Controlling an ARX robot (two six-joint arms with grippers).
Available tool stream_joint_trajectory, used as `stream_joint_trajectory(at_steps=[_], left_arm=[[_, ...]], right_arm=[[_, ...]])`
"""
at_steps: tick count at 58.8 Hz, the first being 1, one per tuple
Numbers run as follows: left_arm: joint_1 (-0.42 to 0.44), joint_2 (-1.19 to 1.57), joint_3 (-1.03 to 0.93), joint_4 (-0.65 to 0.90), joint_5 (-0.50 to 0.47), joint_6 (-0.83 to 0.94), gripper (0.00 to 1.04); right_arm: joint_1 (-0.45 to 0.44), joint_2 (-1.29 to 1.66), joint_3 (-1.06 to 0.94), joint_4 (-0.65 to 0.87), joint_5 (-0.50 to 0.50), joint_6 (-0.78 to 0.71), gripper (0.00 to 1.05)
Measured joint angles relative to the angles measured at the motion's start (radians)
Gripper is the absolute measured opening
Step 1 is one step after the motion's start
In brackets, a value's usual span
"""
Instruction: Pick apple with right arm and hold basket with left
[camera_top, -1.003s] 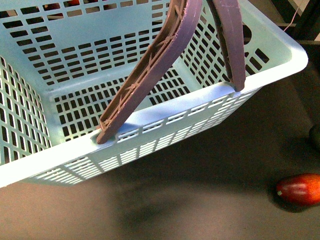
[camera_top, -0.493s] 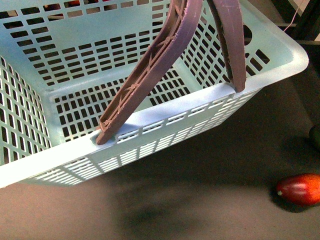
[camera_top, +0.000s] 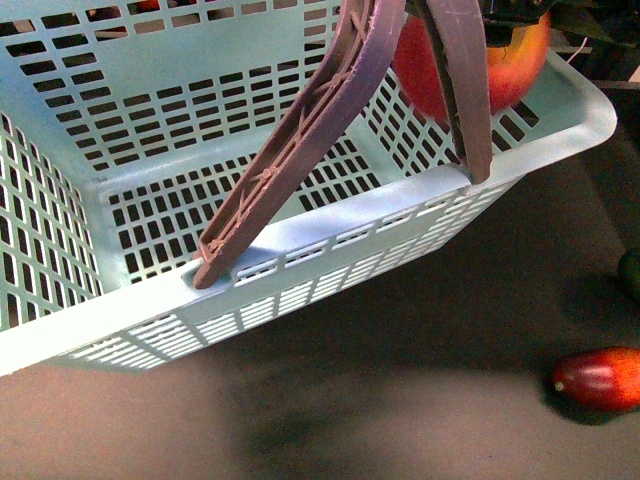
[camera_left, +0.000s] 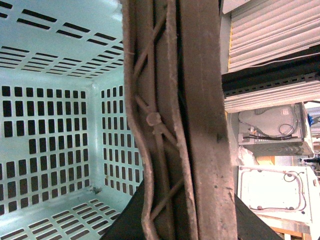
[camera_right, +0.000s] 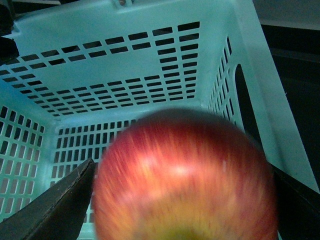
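Observation:
The pale mint-blue basket (camera_top: 300, 235) fills the front view, tilted, with its two brownish-mauve handles (camera_top: 310, 130) swung up. My left gripper is shut on a handle (camera_left: 195, 125), which fills the left wrist view; its fingers are hidden. The red and yellow apple (camera_top: 510, 65) hangs at the top right of the front view, above the basket's far right corner and partly behind a handle. My right gripper is shut on the apple (camera_right: 185, 180), which fills the right wrist view above the basket's open inside (camera_right: 125, 75).
An elongated dark red fruit (camera_top: 600, 378) lies on the dark table at the right. A dark green fruit (camera_top: 630, 270) shows at the right edge. White appliances (camera_left: 270, 185) stand beyond the basket in the left wrist view.
The apple has come into the front view at the top right, above the basket's corner. The basket and its handles have not moved.

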Motion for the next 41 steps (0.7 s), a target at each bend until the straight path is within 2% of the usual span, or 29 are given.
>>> stream_joint_trajectory(at_steps=[10, 18, 29, 36, 38, 41], left_arm=[[0.0, 0.0, 0.0, -0.005, 0.008, 0.004, 0.16], [0.0, 0.0, 0.0, -0.006, -0.003, 0.002, 0.16], [0.001, 0.0, 0.0, -0.006, -0.004, 0.004, 0.16], [0.0, 0.0, 0.0, -0.006, 0.0, 0.0, 0.16], [0.001, 0.0, 0.0, -0.006, 0.001, 0.0, 0.16], [0.0, 0.0, 0.0, -0.006, 0.001, 0.0, 0.16]], right_arm=[[-0.005, -0.013, -0.003, 0.007, 0.018, 0.013, 0.96], [-0.047, -0.076, -0.035, 0.025, 0.073, 0.031, 0.96], [-0.194, -0.262, -0.137, 0.027, 0.15, 0.053, 0.96], [-0.338, -0.43, -0.241, -0.043, 0.218, 0.038, 0.96], [-0.375, -0.486, -0.318, 0.066, 0.164, -0.011, 0.88], [-0.387, -0.531, -0.389, 0.185, 0.136, -0.045, 0.79]])
